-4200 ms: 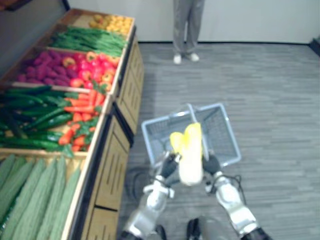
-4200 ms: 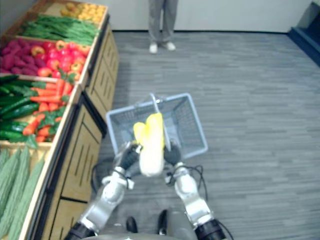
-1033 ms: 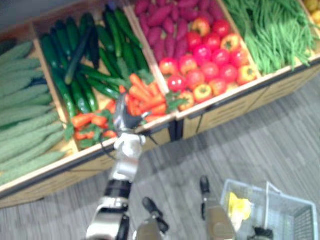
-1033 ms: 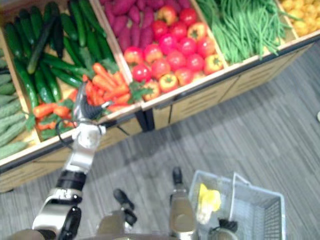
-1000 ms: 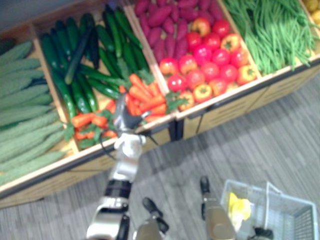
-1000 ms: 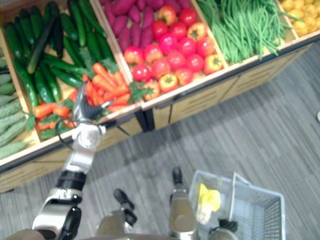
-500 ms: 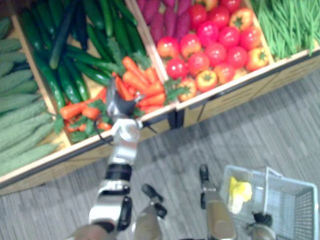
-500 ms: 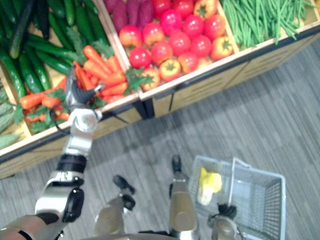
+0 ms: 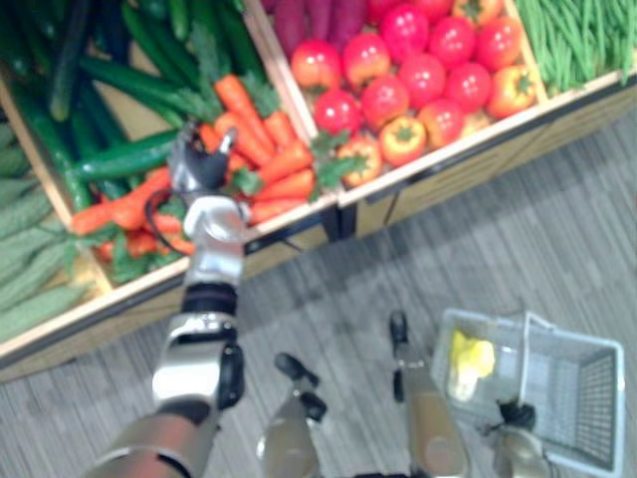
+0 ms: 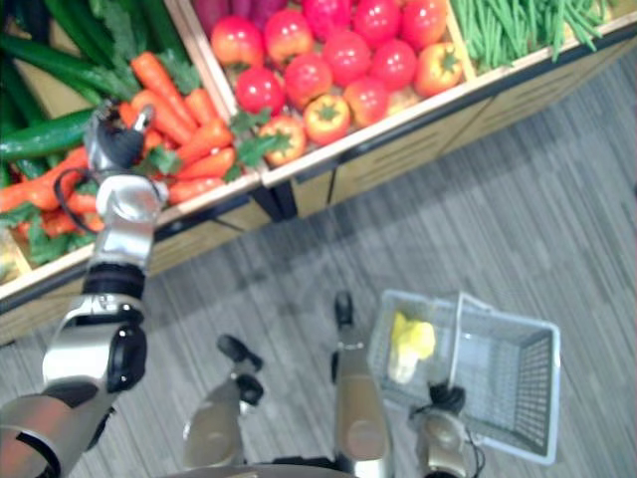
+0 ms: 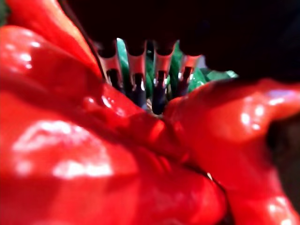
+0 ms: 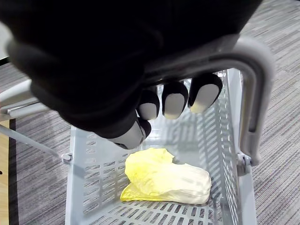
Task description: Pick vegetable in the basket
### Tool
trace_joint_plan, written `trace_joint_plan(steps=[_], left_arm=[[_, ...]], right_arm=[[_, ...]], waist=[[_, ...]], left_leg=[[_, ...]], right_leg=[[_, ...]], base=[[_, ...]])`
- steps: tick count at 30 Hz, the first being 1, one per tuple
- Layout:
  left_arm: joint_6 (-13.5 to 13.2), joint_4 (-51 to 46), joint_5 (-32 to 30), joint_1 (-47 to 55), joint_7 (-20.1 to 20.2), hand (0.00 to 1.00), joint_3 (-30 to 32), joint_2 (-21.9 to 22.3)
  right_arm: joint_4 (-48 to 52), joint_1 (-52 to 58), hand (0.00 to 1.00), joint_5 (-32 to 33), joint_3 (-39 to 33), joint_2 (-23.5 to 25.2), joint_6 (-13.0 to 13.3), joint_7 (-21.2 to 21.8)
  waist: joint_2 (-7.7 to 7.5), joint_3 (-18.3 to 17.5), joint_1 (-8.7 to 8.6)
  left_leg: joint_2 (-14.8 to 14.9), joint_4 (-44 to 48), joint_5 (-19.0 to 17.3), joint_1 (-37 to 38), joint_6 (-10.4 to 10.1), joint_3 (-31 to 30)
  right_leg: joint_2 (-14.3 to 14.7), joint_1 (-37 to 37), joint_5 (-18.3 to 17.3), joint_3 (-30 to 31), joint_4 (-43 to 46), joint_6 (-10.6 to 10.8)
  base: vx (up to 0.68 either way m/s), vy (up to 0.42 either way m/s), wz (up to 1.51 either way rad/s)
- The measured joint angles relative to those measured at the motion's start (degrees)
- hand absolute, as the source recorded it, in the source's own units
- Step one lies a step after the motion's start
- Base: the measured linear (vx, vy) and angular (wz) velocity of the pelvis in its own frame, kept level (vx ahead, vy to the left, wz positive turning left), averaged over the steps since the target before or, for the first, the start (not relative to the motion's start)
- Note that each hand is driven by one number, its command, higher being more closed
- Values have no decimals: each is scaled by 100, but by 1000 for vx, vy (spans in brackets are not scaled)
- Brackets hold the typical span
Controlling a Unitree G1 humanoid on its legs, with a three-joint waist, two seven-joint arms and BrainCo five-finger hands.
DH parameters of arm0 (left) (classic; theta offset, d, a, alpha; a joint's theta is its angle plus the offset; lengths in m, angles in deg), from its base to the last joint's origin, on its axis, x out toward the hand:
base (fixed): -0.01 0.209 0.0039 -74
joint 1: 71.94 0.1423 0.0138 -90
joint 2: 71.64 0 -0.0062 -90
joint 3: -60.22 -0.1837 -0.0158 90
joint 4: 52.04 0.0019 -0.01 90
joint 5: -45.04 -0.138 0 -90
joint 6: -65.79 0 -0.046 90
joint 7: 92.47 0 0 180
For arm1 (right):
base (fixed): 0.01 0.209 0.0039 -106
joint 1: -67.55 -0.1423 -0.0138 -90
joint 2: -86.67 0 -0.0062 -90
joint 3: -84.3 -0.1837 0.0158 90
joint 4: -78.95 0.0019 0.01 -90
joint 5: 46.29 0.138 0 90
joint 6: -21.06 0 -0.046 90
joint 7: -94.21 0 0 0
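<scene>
So the left hand [image 9: 199, 167] sits loose-fingered on the carrots [image 9: 284, 159], whose tips point away from the tomatoes [image 9: 398, 85]; right hand [image 12: 174, 101] grips the basket handle [image 12: 255, 93].

Head views: illumination is even and diffuse, coming from above. The tomatoes [image 9: 398, 90] carry small white highlights. The floor [image 9: 518, 249] darkens just beside the display stand [image 9: 468, 169].

Left wrist view: dark from 10 to 2 o'clock. The carrots [image 11: 70, 154] show broad glare patches at 8 and 3 o'clock.

Right wrist view: the right hand [image 12: 93, 61] is a near-black mass at 12 o'clock. It casts a soft shadow into the brightly lit basket [image 12: 77, 187].
</scene>
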Motion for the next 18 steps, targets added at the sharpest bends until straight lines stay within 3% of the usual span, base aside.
trace_joint_plan(steps=[12, 18], left_arm=[[185, -15, -24, -40, 28, 100, -352, 10], [229, -936, -116, 416, 15, 100, -794, 44]], right_arm=[[94, 2, 100, 183, 126, 0, 66, 2], [175, 105, 100, 221, 136, 16, 68, 8]], waist=[[-15, 13, 1], [-27, 19, 9]], left_leg=[[6, -1, 0, 176, -1, -11], [27, -2, -2, 411, -2, -71]], right_leg=[[-9, 186, 56, -86, -21, -6], [-16, 508, 52, -215, -108, -6]], base=[[0, 0, 0], [-18, -4, 4]])
